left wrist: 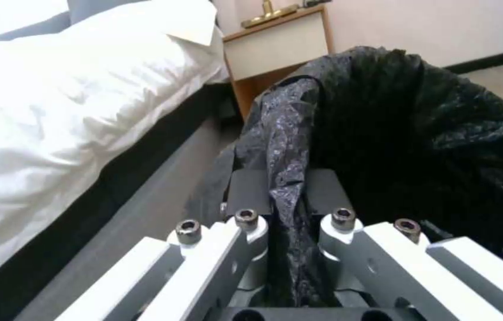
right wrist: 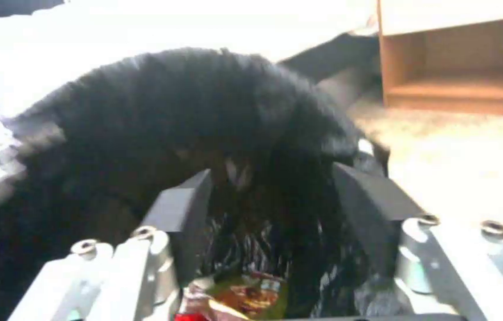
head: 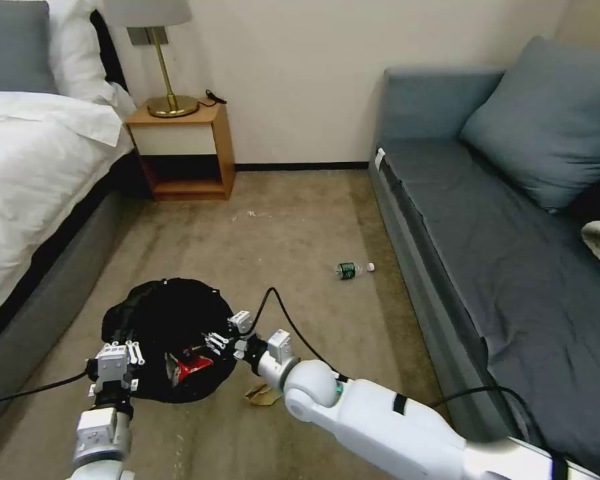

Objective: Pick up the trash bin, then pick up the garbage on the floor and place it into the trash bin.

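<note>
The trash bin (head: pixel 160 313), lined with a crinkled black bag, hangs low over the carpet. My left gripper (head: pixel 118 361) is shut on its near rim, and the bag fold (left wrist: pixel 287 147) is pinched between its pads. My right gripper (head: pixel 215 343) hovers open over the bin's right side, its fingers (right wrist: pixel 183 209) spread above the black liner (right wrist: pixel 162 116). Inside the bin lie a red snack wrapper (head: pixel 195 365) and a gold-brown wrapper (right wrist: pixel 245 296). A crumpled tan paper bag (head: pixel 263 395) lies on the floor just right of the bin. A green-labelled bottle (head: pixel 349 269) lies farther off near the sofa.
The bed (head: pixel 33 173) runs along the left and the grey sofa (head: pixel 487 227) along the right, with a carpet lane between them. A wooden nightstand (head: pixel 183 150) with a brass lamp (head: pixel 170 100) stands at the far wall.
</note>
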Motion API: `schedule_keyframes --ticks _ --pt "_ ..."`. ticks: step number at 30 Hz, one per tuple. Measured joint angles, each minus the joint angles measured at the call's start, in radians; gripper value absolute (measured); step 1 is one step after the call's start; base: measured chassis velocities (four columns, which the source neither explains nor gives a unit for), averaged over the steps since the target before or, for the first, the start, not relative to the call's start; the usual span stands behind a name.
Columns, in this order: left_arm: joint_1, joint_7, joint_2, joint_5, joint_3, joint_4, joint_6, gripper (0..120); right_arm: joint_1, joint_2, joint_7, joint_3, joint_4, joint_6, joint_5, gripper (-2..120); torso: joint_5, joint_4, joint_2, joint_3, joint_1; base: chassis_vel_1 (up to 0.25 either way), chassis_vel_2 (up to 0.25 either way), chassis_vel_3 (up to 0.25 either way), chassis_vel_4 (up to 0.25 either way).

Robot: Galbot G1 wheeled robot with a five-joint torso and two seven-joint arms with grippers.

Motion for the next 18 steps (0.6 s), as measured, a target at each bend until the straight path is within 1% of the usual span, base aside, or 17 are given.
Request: schedule_keyframes --ticks 1,2,3,4,5,6,7,9,10,11,12,13,14,15,17,18 --pt "0.000 0.000 0.002 -0.002 -0.001 0.000 0.001 7 -0.009 -0.021 -0.013 0.026 0.030 0.000 0.001 65 0.0001 -0.0002 0.000 0.000 0.000 0.000 0.000 0.000 0.000" --pt "0.000 0.000 0.002 -0.002 -0.001 0.000 0.001 7 -0.009 -0.021 -0.013 0.026 0.030 0.000 0.001 65 0.0001 -0.0002 0.000 0.000 0.000 0.000 0.000 0.000 0.000" --pt "0.000 0.000 0.004 -0.004 -0.002 0.002 0.001 7 -0.017 -0.039 -0.026 0.051 0.054 0.000 -0.002 70 -0.0001 -0.0001 0.000 0.000 0.000 0.000 0.000 0.000 0.000" --pt "-0.001 0.000 0.006 -0.005 -0.002 0.006 0.001 7 -0.038 -0.067 -0.033 0.100 0.089 -0.006 -0.049 77 0.0000 0.0000 0.000 0.000 0.000 0.000 0.000 0.000 0.000" --pt "-0.001 0.000 0.006 -0.005 -0.002 0.006 0.001 7 -0.038 -0.067 -0.033 0.100 0.089 -0.006 -0.049 77 0.0000 0.0000 0.000 0.000 0.000 0.000 0.000 0.000 0.000" --pt "-0.001 0.000 0.007 -0.005 -0.003 0.008 0.001 7 -0.059 -0.080 -0.006 0.136 0.106 -0.026 -0.127 80 0.0000 -0.0001 0.000 0.000 0.000 0.000 0.000 0.000 0.000" --pt "-0.002 0.000 0.009 -0.007 -0.005 0.012 0.001 7 -0.099 -0.092 0.050 0.190 0.120 -0.043 -0.270 85 0.0000 -0.0002 0.000 0.000 0.000 0.000 0.000 0.000 0.000" --pt "-0.004 0.000 0.011 -0.008 -0.009 0.020 0.000 7 -0.159 -0.107 0.076 0.252 0.140 -0.049 -0.387 93 0.0001 -0.0004 0.000 0.000 0.000 0.000 0.000 0.000 0.000" --pt "-0.004 0.000 0.011 -0.008 -0.009 0.020 0.000 7 -0.159 -0.107 0.076 0.252 0.140 -0.049 -0.387 93 0.0001 -0.0004 0.000 0.000 0.000 0.000 0.000 0.000 0.000" --pt "-0.006 0.000 0.015 -0.009 -0.012 0.031 -0.003 7 -0.213 -0.122 0.067 0.303 0.165 -0.075 -0.434 97 0.0001 -0.0003 0.000 0.000 0.000 0.000 0.000 0.000 0.000" --pt "-0.009 0.000 0.019 -0.010 -0.016 0.040 -0.006 7 -0.259 -0.138 0.049 0.345 0.185 -0.105 -0.451 99 0.0000 -0.0003 0.000 0.000 0.000 0.000 0.000 0.000 0.000" --pt "-0.012 -0.001 0.023 -0.014 -0.019 0.046 -0.007 7 -0.298 -0.153 0.032 0.377 0.195 -0.127 -0.457 99 -0.0001 -0.0003 0.000 0.000 0.000 0.000 0.000 0.000 0.000" --pt "-0.012 -0.001 0.023 -0.014 -0.019 0.046 -0.007 7 -0.298 -0.153 0.032 0.377 0.195 -0.127 -0.457 99 -0.0001 -0.0003 0.000 0.000 0.000 0.000 0.000 0.000 0.000" --pt "-0.014 -0.002 0.026 -0.017 -0.022 0.051 -0.009 7 -0.332 -0.164 0.029 0.405 0.197 -0.138 -0.457 100 -0.0001 -0.0004 0.000 0.000 0.000 0.000 0.000 0.000 0.000" --pt "-0.017 -0.002 0.029 -0.022 -0.024 0.056 -0.009 7 -0.377 -0.165 0.053 0.444 0.200 -0.144 -0.458 100 0.0000 -0.0003 0.000 0.000 0.000 0.000 0.000 0.000 0.000" --pt "-0.019 -0.003 0.030 -0.023 -0.025 0.060 -0.011 7 -0.412 -0.150 0.085 0.483 0.204 -0.146 -0.462 100 0.0000 -0.0003 0.000 0.000 0.000 0.000 0.000 0.000 0.000"
